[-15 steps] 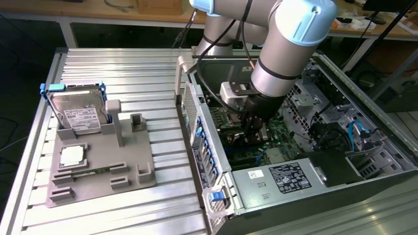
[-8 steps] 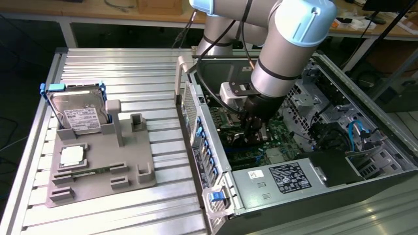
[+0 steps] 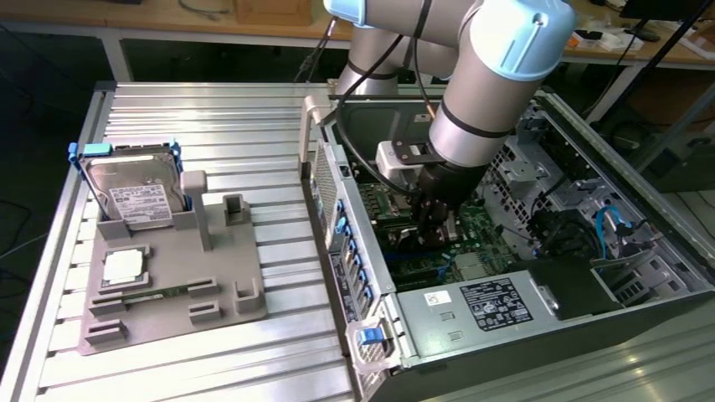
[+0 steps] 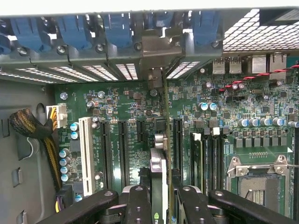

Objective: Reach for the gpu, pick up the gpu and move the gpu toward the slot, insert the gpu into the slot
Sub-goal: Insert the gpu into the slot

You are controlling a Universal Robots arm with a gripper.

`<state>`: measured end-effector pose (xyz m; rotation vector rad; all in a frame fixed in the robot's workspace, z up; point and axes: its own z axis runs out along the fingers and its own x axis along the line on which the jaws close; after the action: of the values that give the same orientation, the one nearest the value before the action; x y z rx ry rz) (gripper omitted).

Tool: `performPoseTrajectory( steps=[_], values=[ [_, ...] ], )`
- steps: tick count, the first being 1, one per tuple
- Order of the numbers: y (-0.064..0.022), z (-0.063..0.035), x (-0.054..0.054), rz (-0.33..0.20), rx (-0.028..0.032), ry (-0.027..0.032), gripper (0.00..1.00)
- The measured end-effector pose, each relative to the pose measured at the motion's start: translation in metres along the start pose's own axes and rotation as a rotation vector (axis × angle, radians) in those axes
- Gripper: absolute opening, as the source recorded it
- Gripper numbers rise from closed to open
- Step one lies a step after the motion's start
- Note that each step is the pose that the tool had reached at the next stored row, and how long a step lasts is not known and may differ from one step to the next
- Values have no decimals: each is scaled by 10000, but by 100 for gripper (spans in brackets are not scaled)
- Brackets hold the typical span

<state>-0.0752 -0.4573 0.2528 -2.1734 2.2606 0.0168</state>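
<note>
Gripper [image 4: 161, 205] clamped on the gpu [image 4: 164, 140], held edge-on directly beyond the fingertips, bracket toward the case's rear wall [image 4: 159, 46]. The card stands over the motherboard [image 4: 126, 102], apparently at the slot, itself hidden beneath. Good practice: keep the card vertical, bracket aligned with its opening, pressing evenly straight down.

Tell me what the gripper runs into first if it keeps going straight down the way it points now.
Most likely the motherboard: the gripper points down into the open case, gripping the gpu edge-on, so the card's lower edge would meet the board's slots first. Exact depth is unclear.
</note>
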Motion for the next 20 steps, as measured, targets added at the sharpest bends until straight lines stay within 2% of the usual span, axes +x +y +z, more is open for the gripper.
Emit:
performPoseTrajectory(
  steps=[20],
  values=[
    [0,17,9,198,3,3,27]
  ],
)
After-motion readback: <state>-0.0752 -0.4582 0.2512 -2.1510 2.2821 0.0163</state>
